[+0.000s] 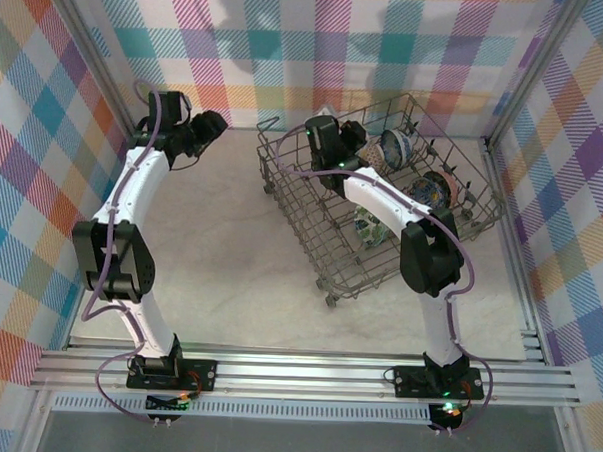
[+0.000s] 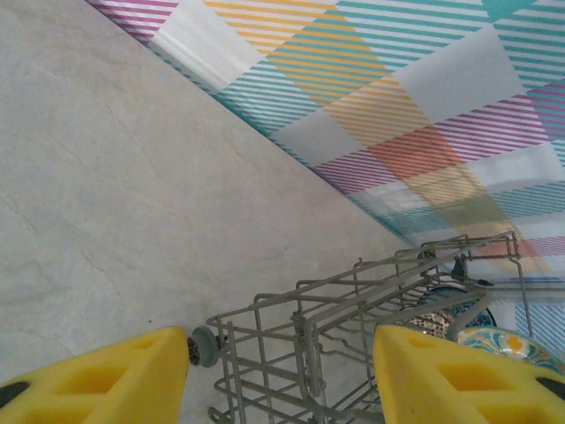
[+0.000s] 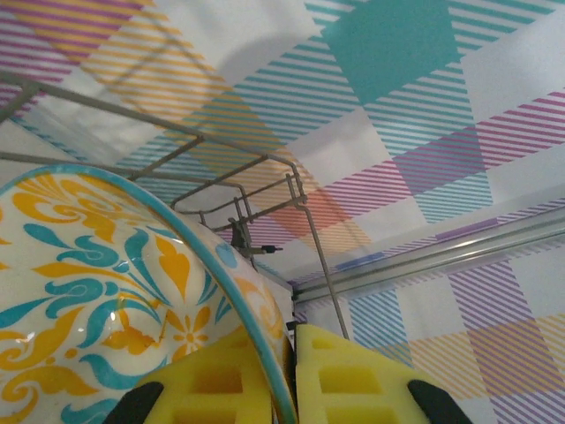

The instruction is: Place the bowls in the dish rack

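The dish rack (image 1: 283, 200), a grey wire basket, stands on the right half of the table. My right gripper (image 3: 287, 371) is inside it, shut on the rim of a white bowl (image 3: 97, 265) painted with yellow and teal scrolls; that bowl stands on edge. The rack's wires (image 3: 243, 181) rise behind it. Other patterned bowls (image 1: 397, 145) (image 1: 433, 187) (image 1: 370, 227) stand among the tines. In the top view my right gripper (image 1: 355, 148) sits near the rack's back. My left gripper (image 1: 214, 125) hangs at the back left, open and empty (image 2: 282, 380), facing the rack's corner (image 2: 353, 291) with its small wheel (image 2: 205, 344).
Checked walls close in the table at the back and on both sides. An aluminium rail (image 1: 305, 371) runs along the near edge by the arm bases. Bare grey tabletop (image 1: 210, 252) lies between the left arm and the rack.
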Tool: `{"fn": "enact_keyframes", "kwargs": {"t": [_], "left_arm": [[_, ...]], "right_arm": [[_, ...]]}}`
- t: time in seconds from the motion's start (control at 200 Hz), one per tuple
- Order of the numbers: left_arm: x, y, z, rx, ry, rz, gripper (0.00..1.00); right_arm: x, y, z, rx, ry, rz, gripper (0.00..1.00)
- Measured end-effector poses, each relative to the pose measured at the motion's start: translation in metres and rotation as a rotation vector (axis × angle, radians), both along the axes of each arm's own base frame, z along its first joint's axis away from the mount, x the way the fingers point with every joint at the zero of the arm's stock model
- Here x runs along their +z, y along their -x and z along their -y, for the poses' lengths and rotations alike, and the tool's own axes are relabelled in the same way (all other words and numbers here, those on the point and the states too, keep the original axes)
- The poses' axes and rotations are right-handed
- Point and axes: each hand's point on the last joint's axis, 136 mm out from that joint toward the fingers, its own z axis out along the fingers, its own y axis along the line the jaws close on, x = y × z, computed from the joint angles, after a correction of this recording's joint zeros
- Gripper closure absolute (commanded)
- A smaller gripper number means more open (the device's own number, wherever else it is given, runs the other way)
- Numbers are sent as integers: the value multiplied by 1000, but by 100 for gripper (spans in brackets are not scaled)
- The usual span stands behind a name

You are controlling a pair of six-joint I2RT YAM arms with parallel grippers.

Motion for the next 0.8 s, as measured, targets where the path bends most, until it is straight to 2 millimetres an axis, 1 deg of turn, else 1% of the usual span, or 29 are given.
{"fn": "enact_keyframes", "kwargs": {"t": [0.16, 0.62, 0.8], "left_arm": [[-4, -5, 1, -11, 9, -7, 43], [-3, -4, 4, -22, 18, -6, 43], [-3, -4, 4, -23, 18, -6, 43]], "right_arm": [[-13, 2, 4, -10, 30, -19, 96], [-14, 3, 1, -2, 103, -31, 97], [-17, 5, -3, -8, 116, -31, 97]]}}
